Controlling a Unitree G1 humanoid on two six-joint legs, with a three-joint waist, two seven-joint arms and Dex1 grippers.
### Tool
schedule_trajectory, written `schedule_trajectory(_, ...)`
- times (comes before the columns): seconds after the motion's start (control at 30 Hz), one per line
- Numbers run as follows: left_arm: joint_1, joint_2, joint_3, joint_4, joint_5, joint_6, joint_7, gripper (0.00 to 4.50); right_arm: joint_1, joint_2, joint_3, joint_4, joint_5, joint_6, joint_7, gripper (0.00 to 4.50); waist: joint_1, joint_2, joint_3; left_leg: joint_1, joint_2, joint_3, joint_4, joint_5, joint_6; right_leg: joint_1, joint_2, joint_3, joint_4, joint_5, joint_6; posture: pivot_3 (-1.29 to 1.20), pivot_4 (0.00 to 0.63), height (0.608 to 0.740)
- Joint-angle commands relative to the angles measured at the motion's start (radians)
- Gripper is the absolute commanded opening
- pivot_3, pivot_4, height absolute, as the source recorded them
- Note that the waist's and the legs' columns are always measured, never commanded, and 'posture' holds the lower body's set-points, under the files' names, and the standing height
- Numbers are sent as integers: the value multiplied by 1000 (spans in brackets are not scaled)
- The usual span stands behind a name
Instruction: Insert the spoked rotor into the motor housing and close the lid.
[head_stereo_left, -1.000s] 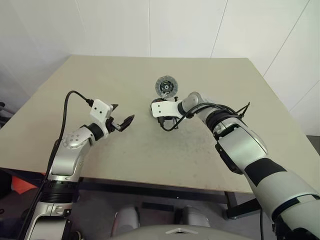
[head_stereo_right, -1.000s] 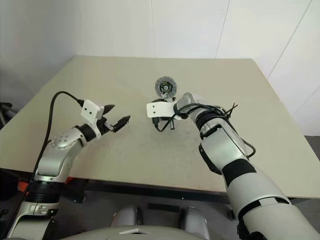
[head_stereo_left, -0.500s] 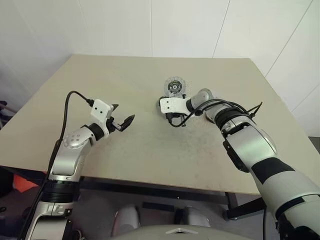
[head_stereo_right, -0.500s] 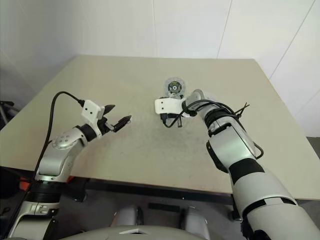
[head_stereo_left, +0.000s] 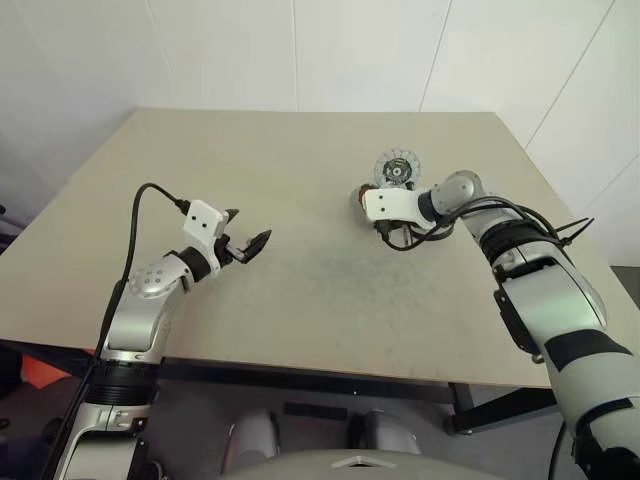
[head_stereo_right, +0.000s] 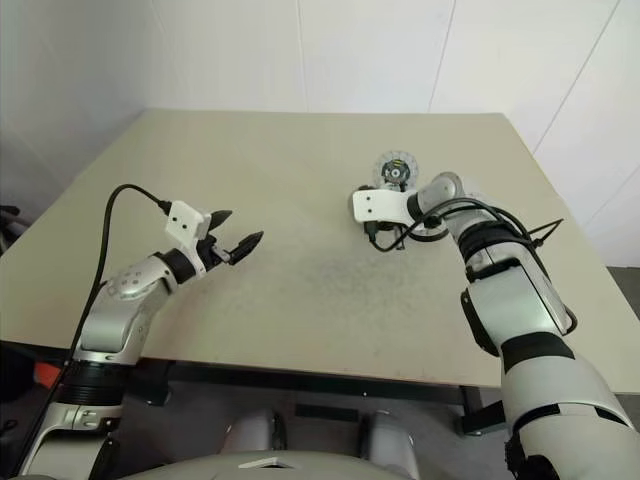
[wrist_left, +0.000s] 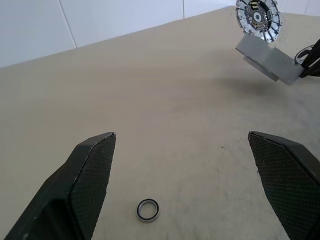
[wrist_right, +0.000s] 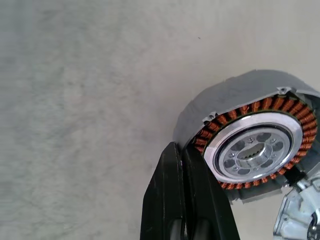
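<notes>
Left hand (head_stereo_left: 247, 243) hovers open over the table (head_stereo_left: 300, 290) — spoked rotor (head_stereo_left: 397, 168) far right.

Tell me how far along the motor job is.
Nothing done yet: the housing's windings lie exposed and the rotor is held up off the table, attached to it. In hand: the housing; the right end effector is shut on the housing's rim, the left end effector open and empty. Left: insert rotor, close lid.

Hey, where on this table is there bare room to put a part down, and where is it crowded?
Free: the table centre between the left gripper and right gripper, and the far left corner. A small ring lies under the left gripper. Crowded: far right, where the motor housing and spoked rotor sit close.
</notes>
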Motion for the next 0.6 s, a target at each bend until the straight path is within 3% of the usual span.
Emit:
schedule_trajectory(0.03,-16,0,10,-4,-1,-20,0,4500,66,-24,-45,-267,93,64,64,44,0,0,0,0,0,0,0,0,0,0,0,0,0,0,0,0,0,740)
schedule_trajectory(0.2,-23,-3,5,5,0,-24,-4,4500,228,-64,-51,-588,128,213,108,44,8,0,0,1,0,0,1,1,1,0,0,0,0,0,0,0,0,740)
schedule_trajectory(0.37,-21,-4,5,7,0,-26,-7,4500,309,-97,-56,-783,155,322,125,44,16,0,0,1,0,0,1,0,-1,1,0,0,0,0,0,0,0,740)
schedule_trajectory(0.6,-24,-4,4,10,1,-28,-9,4500,343,-112,-28,-811,141,358,105,44,25,-1,0,2,-1,0,1,0,-1,2,0,0,0,0,1,0,0,740)
